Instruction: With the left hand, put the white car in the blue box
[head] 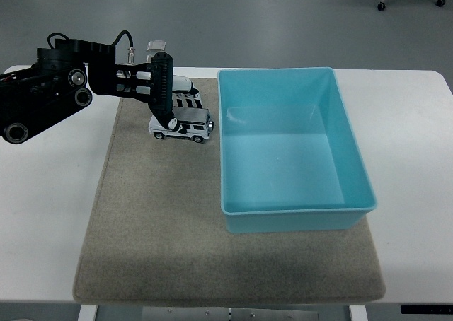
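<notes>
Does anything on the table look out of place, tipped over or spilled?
Nothing stands out. The left hand grips the white car beside the empty blue box, which sits square on the grey mat.

A black hand [172, 98], a white car [181, 127], a light-blue box [354, 165], a grey-beige mat [156, 222], a white table [49, 201].

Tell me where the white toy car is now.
In the head view, the white toy car is held in the left hand, above the beige mat, just left of the blue plastic box.
</notes>
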Robot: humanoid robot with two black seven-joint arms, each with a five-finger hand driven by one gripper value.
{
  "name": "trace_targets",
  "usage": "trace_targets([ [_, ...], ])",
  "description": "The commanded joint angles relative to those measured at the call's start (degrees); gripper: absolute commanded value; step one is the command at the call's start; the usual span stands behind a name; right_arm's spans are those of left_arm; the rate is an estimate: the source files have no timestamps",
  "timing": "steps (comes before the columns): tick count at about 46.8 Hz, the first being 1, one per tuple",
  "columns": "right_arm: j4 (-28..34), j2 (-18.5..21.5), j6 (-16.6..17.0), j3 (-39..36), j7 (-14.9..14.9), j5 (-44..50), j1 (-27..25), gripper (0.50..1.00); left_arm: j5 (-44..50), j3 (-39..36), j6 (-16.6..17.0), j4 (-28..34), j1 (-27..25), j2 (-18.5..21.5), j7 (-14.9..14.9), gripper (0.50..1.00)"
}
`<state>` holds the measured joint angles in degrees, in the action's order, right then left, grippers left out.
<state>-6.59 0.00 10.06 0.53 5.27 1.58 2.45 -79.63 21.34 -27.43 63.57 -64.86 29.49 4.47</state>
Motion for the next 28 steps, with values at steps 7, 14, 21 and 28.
trace_targets([
  [7,0.0,0.0,0.0,0.0,0.0,0.0,0.0,0.936,-0.3,4.4,0.4,0.7,-0.2,0.7,0.0,0.500],
  [14,0.0,0.0,0.0,0.0,0.0,0.0,0.0,0.936,-0.4,6.2,0.4,0.7,-1.2,0.6,0.0,0.500],
  [21,0.0,0.0,0.0,0.0,0.0,0.0,0.0,0.936,-0.4,6.5,0.6,0.9,-2.6,0.0,0.0,0.500],
  [28,0.0,0.0,0.0,0.0,0.0,0.0,0.0,0.936,-0.4,6.5,1.7,0.9,-4.1,-1.7,0.0,0.500],
])
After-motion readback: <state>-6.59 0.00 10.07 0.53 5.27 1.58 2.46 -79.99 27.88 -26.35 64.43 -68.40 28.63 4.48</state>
